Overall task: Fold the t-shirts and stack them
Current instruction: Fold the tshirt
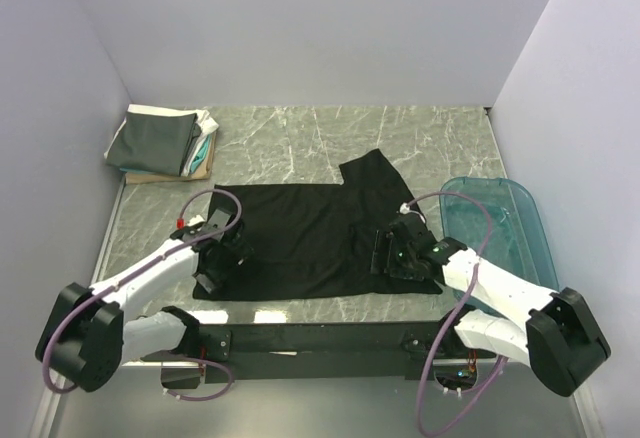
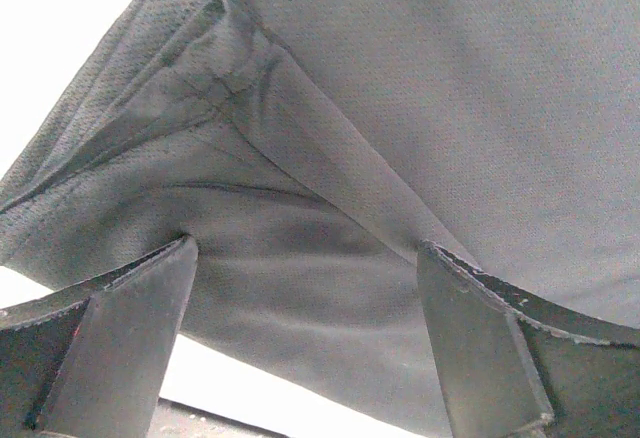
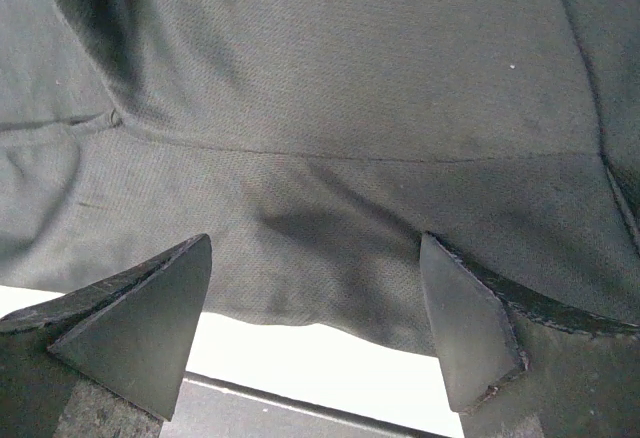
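Observation:
A plain black t-shirt lies spread flat in the middle of the table, one sleeve pointing to the back right. My left gripper is open, low over the shirt's near left corner; its fingers straddle the cloth near the hem. My right gripper is open over the shirt's near right part; its fingers straddle the near hem. A pile of folded shirts, dark grey on top with white, teal and tan below, lies at the back left corner.
A translucent teal plastic tub stands at the right edge of the table. Grey walls close the table on the left, back and right. The black frame bar runs along the near edge.

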`<action>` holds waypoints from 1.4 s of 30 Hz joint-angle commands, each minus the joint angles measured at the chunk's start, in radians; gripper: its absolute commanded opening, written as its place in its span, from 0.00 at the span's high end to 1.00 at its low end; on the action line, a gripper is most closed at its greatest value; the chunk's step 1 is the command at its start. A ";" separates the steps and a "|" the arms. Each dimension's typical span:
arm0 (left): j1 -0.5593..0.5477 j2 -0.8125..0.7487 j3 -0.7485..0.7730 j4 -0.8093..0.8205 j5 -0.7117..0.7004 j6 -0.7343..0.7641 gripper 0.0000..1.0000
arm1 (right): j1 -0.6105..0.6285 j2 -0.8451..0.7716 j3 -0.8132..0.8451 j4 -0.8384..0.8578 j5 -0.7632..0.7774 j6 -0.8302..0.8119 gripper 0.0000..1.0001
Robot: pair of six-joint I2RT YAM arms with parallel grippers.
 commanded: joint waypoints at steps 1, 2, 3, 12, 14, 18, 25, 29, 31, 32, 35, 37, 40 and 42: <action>-0.016 -0.031 -0.084 -0.125 0.039 -0.078 0.01 | 0.005 -0.038 -0.037 -0.089 -0.001 0.057 0.09; -0.025 -0.060 -0.092 -0.127 0.041 -0.093 0.01 | 0.006 -0.039 -0.043 -0.087 -0.006 0.057 0.09; -0.028 -0.073 -0.098 -0.135 0.042 -0.099 0.00 | 0.008 -0.039 -0.046 -0.089 -0.006 0.058 0.09; -0.058 -0.176 0.035 -0.199 -0.033 -0.081 0.01 | 0.019 -0.101 0.108 -0.167 0.165 0.012 0.08; -0.058 -0.163 0.136 -0.213 -0.071 -0.050 0.01 | 0.020 -0.125 0.159 -0.173 0.186 -0.006 0.08; -0.055 -0.110 0.326 -0.239 -0.272 -0.030 0.00 | 0.020 -0.162 0.268 -0.146 0.226 -0.054 0.07; 0.128 0.126 0.510 -0.087 -0.265 0.149 0.00 | 0.016 -0.174 0.329 -0.121 0.290 -0.065 0.03; 0.208 0.301 0.599 -0.061 -0.229 0.194 0.00 | 0.005 -0.177 0.310 -0.109 0.306 -0.069 0.01; 0.223 0.399 0.650 -0.056 -0.240 0.204 0.00 | -0.004 -0.174 0.302 -0.103 0.310 -0.069 0.00; 0.228 0.435 0.665 -0.056 -0.245 0.207 0.01 | -0.007 -0.171 0.294 -0.100 0.307 -0.071 0.00; 0.255 0.570 0.733 -0.061 -0.258 0.220 0.03 | -0.018 -0.162 0.285 -0.087 0.298 -0.080 0.00; 0.274 0.661 0.793 -0.095 -0.278 0.206 0.09 | -0.023 -0.156 0.277 -0.077 0.290 -0.088 0.00; 0.289 0.748 0.846 -0.107 -0.298 0.204 0.18 | -0.030 -0.141 0.270 -0.066 0.272 -0.098 0.00; 0.295 0.774 0.863 -0.106 -0.294 0.203 0.23 | -0.037 -0.130 0.262 -0.058 0.267 -0.106 0.00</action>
